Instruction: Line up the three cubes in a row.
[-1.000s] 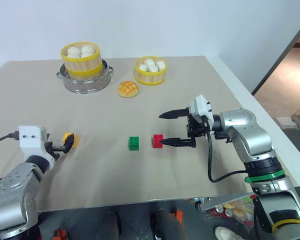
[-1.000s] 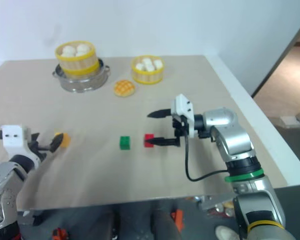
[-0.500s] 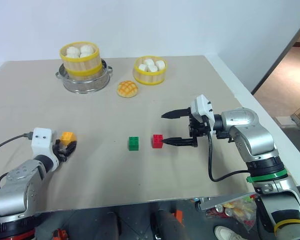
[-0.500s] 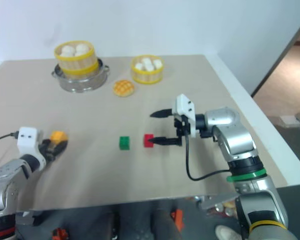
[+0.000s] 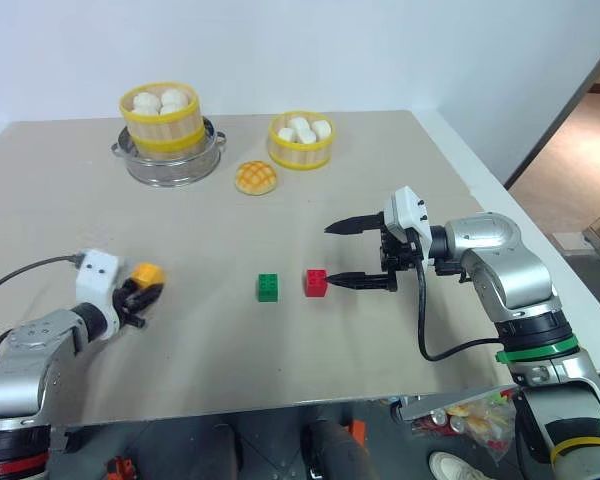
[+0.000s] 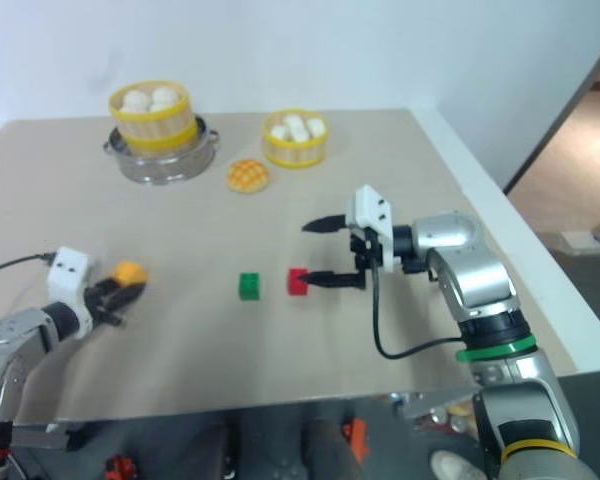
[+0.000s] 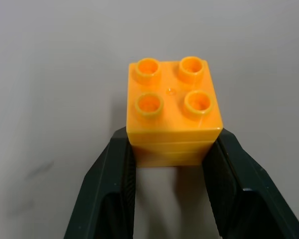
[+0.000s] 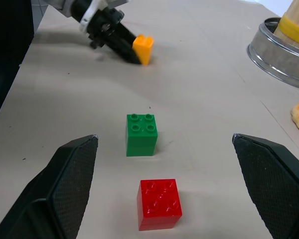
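Left wrist view: our left gripper (image 7: 172, 149) has just closed from wide open onto the orange cube (image 7: 172, 112), so we can carry it.
Right gripper (image 5: 352, 253): spread wide, the red cube (image 5: 316, 282) just beyond its lower fingertip, the green cube (image 5: 268, 286) past it.
Count: three cubes, two aligned.

- A beige surface (image 5: 400, 180) stands before a white wall (image 5: 380, 50).
- At its far side, a yellow steamer basket (image 5: 161, 121) of white buns sits in a metal pot (image 5: 170, 162).
- A second yellow steamer basket (image 5: 300, 142) of white buns stands to its right.
- A golden crosshatched bun (image 5: 256, 178) lies between and just in front of them.
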